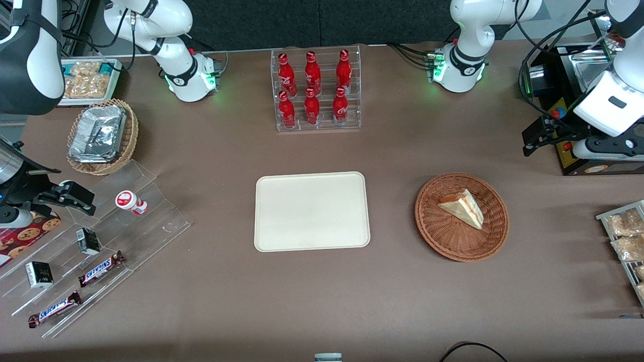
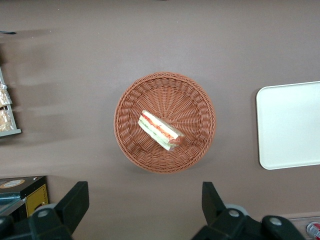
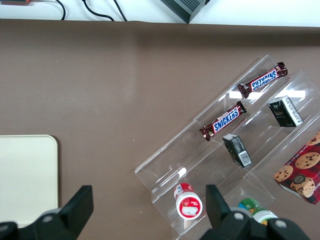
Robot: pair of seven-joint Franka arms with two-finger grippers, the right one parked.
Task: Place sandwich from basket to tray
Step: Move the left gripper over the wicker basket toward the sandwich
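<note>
The sandwich (image 1: pixel 463 207), a pale bread wedge with red and green filling, lies in the round reddish-brown basket (image 1: pixel 443 236) toward the working arm's end of the table. Beside the basket, mid-table, is the cream tray (image 1: pixel 312 211) with nothing on it. My left gripper (image 1: pixel 539 136) hangs high, farther from the front camera than the basket and apart from it. The left wrist view looks down on the sandwich (image 2: pixel 160 131) in the basket (image 2: pixel 190 100), with the tray (image 2: pixel 290 125) at the frame's edge. There the gripper (image 2: pixel 142 192) is open and holds nothing.
A clear rack of red bottles (image 1: pixel 316 90) stands farther from the camera than the tray. Bags of tan snacks (image 1: pixel 626 236) and a black machine (image 1: pixel 568 100) sit at the working arm's end. A stepped acrylic rack (image 1: pixel 90 251) and a tan wicker basket (image 1: pixel 129 142) sit at the parked arm's end.
</note>
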